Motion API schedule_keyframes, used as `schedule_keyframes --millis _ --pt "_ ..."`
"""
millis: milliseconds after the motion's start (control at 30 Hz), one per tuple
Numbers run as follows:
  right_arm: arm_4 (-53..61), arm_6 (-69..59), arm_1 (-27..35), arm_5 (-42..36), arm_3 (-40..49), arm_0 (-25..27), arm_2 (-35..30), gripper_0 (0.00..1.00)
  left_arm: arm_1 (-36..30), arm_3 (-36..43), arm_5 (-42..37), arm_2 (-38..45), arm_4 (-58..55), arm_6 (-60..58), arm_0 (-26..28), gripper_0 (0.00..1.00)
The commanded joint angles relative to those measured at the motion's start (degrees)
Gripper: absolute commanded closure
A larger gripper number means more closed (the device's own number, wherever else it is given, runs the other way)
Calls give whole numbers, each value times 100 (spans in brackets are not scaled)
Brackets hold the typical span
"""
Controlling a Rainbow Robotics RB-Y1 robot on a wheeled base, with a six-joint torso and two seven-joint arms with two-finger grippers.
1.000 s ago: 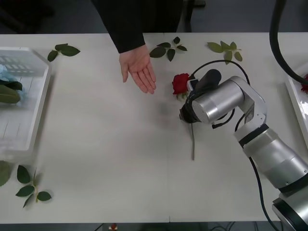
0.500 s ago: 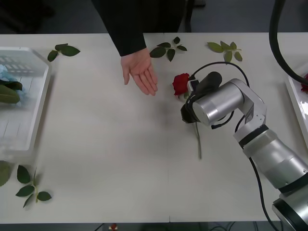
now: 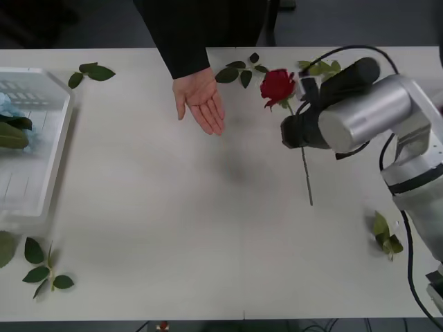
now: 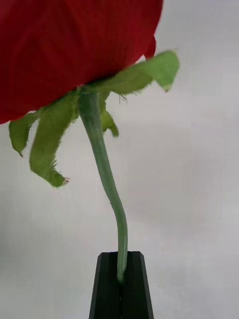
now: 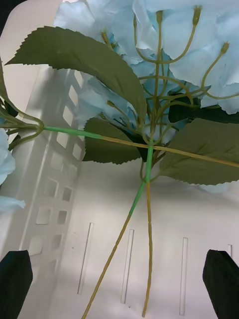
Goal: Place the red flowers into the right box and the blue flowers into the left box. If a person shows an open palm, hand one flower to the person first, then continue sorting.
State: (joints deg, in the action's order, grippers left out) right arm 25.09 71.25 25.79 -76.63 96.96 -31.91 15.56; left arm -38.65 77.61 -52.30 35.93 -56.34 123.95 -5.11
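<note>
Front view: right gripper (image 3: 299, 123), red flower (image 3: 277, 85) now higher.

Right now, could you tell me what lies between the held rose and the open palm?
In the front view, a green leaf sprig lies between the rose and the palm.

From my seat: deep red rose (image 3: 277, 84) on a pale green stem, green sepals under the head. Right claw (image 4: 121, 284) black, arm silver with black joints. Sky-blue hydrangeas (image 5: 164, 45) with dark green toothed leaves, at 9 o'clock in the translucent white bin (image 3: 41, 173), slotted bottom. Desk (image 3: 173, 228) off-white. Person's sleeve (image 3: 178, 34) black. Loose green leaf sprigs (image 3: 41, 266) at 8 o'clock.
</note>
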Motion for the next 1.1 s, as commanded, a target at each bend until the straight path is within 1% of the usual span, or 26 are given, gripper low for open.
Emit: schedule_keyframes --millis 33,133,233,267,333,400,433,500,567,633,767,1100 --pt "356 1058 31 70 1220 317 -1047 100 -169 114 18 73 9 252 19 0" --pt "673 1488 -48 281 1624 343 -1389 100 -169 114 18 73 9 252 19 0" --pt "884 1770 -119 834 1809 343 -1495 100 -169 114 18 73 9 252 10 0" --pt "910 1928 -136 1300 1835 343 -1495 100 -169 114 18 73 9 252 19 0" --pt "928 2121 -180 1898 1817 352 -1451 100 -169 114 27 73 9 252 10 0" --pt "937 2315 -189 2619 1747 343 -1319 100 -169 114 27 73 9 252 19 0" --pt "937 2367 -189 2838 1729 343 -1266 100 -169 114 27 73 0 252 19 0" --pt "954 2508 -189 3629 1633 352 -1047 100 -169 114 27 73 0 252 10 0" --pt "972 2578 -171 4183 1580 343 -897 100 -169 114 27 73 0 252 19 0" --pt "980 2569 -162 4508 1580 352 -809 100 -169 114 27 73 0 252 10 0" --pt "1033 2578 -162 4851 1580 352 -748 100 -169 140 27 73 0 252 10 0" --pt "1086 2631 -171 5167 1589 352 -642 100 -169 131 27 73 9 252 10 0"
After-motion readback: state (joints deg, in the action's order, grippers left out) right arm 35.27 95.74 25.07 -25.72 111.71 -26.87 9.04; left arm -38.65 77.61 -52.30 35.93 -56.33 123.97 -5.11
